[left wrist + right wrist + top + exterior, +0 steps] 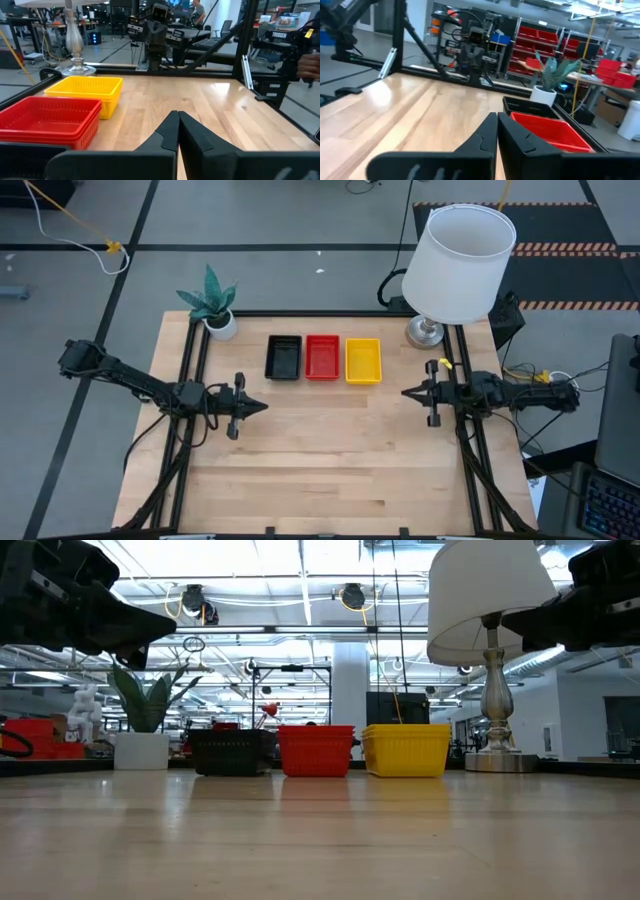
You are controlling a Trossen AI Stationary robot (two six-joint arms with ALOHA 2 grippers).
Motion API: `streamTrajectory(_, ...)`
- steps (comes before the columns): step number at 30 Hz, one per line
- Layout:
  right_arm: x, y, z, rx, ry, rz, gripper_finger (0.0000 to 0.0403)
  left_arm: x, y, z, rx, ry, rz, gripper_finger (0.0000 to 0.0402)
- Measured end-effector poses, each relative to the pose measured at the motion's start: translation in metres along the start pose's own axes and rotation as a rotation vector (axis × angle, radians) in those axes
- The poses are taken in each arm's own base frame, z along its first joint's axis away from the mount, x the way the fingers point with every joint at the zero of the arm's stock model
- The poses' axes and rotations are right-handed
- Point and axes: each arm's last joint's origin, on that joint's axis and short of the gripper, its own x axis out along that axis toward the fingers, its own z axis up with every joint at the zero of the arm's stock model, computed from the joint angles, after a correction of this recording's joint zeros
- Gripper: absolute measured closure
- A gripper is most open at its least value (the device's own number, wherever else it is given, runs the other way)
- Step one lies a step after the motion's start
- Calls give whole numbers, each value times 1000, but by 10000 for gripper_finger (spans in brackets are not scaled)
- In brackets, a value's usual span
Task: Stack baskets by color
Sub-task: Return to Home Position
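The baskets stand in three stacks in a row at the table's far middle: black [284, 357], red [322, 357] and yellow [363, 360], each resting flat on the wood. In the low view they show as black [232, 752], red [315, 750] and yellow [406, 750]. My left gripper [262, 407] hovers shut over the table's left side, pointing level toward the right. My right gripper [407, 392] hovers shut over the right side, pointing level toward the left. Both are empty and apart from the baskets. The left wrist view shows the red [47, 120] and yellow [87, 90] stacks.
A white lampshade on a metal lamp [460, 260] stands at the far right corner, a small potted plant [212, 305] at the far left corner. Bare wood [330, 460] spreads between the grippers and toward the near edge. Black frame rails run along both sides.
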Motion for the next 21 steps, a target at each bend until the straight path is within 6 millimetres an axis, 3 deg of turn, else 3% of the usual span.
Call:
streamTrajectory(14, 0, 1, -2, 27, 12, 41, 402, 0, 0, 1, 26, -6, 0, 394)
streamTrajectory(21, 0, -1, -1, 6, 16, -38, 402, 0, 0, 1, 53, -13, 1, 394)
